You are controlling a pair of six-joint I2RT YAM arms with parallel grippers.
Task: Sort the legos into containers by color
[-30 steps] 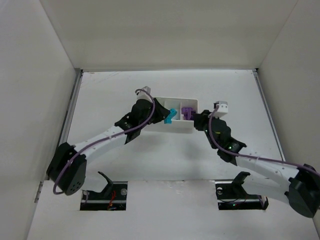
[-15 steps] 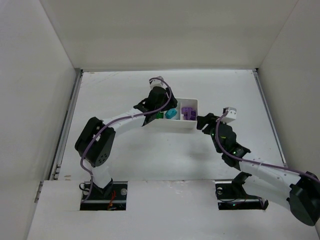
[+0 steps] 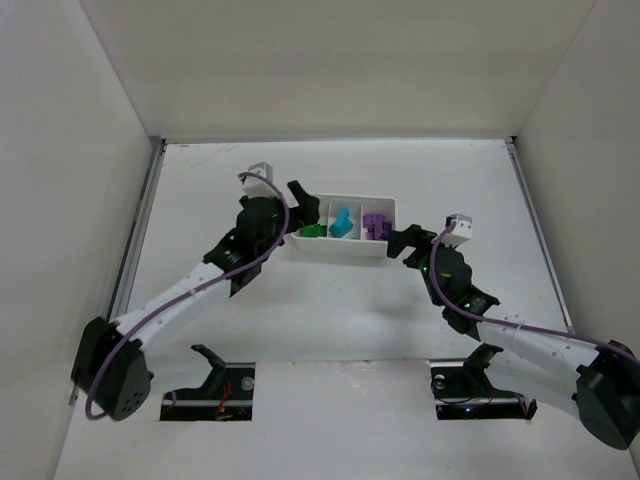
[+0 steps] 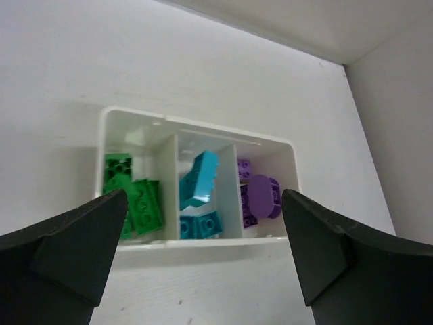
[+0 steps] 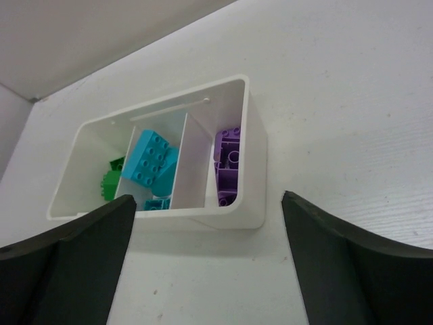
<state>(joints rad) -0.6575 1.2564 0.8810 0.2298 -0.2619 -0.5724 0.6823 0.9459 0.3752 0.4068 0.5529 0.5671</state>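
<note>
The white tray (image 3: 386,250) lies mid-table, its three containers side by side. Green legos (image 3: 312,231) fill the left one, teal legos (image 3: 342,222) the middle, purple legos (image 3: 375,224) the right. The left wrist view shows the same order: green legos (image 4: 135,196), teal legos (image 4: 199,179), purple legos (image 4: 260,196). My left gripper (image 3: 298,215) stands open and empty just off the tray's left end. At the tray's right end my right gripper (image 3: 398,243) is open and empty too, looking at the purple legos (image 5: 229,162) behind the tray rim (image 5: 230,217).
White walls close in the table on the left, back and right. Both arm bases sit at the near edge. Bare white table surface (image 3: 330,300) lies between the tray and the bases.
Both grippers have gone from shut to open. My left gripper drew back from over the tray to its left end, leaving a teal lego in the middle container. The right gripper backed off slightly.
</note>
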